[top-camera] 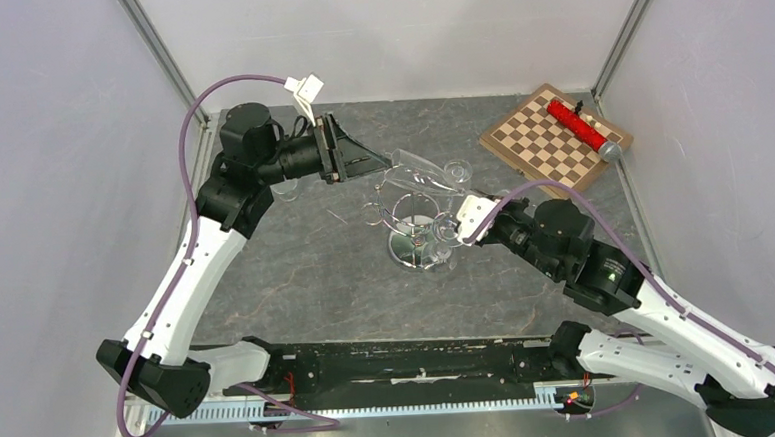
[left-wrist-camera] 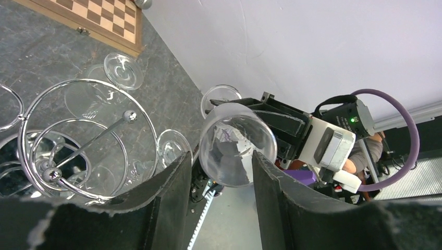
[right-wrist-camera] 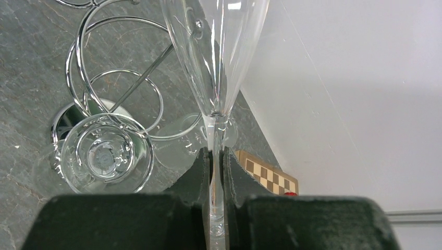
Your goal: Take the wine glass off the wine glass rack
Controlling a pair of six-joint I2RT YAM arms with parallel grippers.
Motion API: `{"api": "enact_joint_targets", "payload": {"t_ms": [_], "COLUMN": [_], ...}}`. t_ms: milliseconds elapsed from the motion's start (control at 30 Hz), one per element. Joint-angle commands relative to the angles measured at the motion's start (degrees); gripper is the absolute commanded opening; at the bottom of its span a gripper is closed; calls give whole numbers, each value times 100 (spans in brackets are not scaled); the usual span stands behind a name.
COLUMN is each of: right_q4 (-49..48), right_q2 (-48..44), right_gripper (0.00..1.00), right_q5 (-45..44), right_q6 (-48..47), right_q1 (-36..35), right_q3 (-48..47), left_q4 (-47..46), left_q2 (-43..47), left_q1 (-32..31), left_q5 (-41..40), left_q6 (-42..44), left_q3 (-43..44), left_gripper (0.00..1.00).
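Note:
A clear wine glass (top-camera: 423, 170) hangs tilted in the air above the wine glass rack (top-camera: 414, 227), its mouth toward the left arm. My right gripper (right-wrist-camera: 217, 161) is shut on its thin stem (right-wrist-camera: 216, 140), and the bowl (right-wrist-camera: 216, 47) reaches away from the fingers. My left gripper (left-wrist-camera: 221, 182) is open, with one finger (left-wrist-camera: 174, 192) just outside the glass's rim (left-wrist-camera: 237, 151) and the other across its mouth. The rack's chrome rings (left-wrist-camera: 88, 135) and pole (right-wrist-camera: 140, 78) lie beside the glass. From above, the right gripper (top-camera: 455, 197) sits just right of the rack.
Other clear glasses hang upside down in the rack's loops, their round feet (left-wrist-camera: 123, 70) (right-wrist-camera: 107, 153) showing. A wooden chessboard (top-camera: 555, 140) with a red object (top-camera: 579, 126) on it lies at the back right. White walls stand on three sides of the table.

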State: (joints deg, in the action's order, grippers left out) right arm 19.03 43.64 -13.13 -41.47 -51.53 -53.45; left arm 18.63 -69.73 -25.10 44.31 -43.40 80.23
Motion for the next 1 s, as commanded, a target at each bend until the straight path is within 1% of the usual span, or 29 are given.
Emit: {"api": "enact_joint_targets", "payload": {"t_ms": [0,333,433,567,833,900,933,967], "right_q4": [-518,-581,-579,-619,-671,-687,-690,-726], "right_q2": [56,153,195,220,318,330,326,320], "right_gripper": [0,0,0,0,0,3,6,11], "right_q5": [67,135,139,120,14,-3,8,19], "right_q6": [15,16,8,-18,-75,-80,-85,-96], "right_q1": [2,-6,-6,-6,-5,-6,-6,-6], "right_q3": [-377,-523,-551,-535,-638,-677,-692,-707], "left_q4": [-135,88,92,142,378,421,430,445], "left_q2": [-20,-117,-136,-190,-250,-230,-226,-221], "left_q1": [36,33,39,37,39,41,40,35], "left_q5": [325,355,384,456,614,629,639,648], "left_q6": [-130,42,67,127,367,416,427,449], "left_q3": [3,11,20,49,70,61,50,46], "left_gripper": [51,46,43,35,8,3,2,2]}}
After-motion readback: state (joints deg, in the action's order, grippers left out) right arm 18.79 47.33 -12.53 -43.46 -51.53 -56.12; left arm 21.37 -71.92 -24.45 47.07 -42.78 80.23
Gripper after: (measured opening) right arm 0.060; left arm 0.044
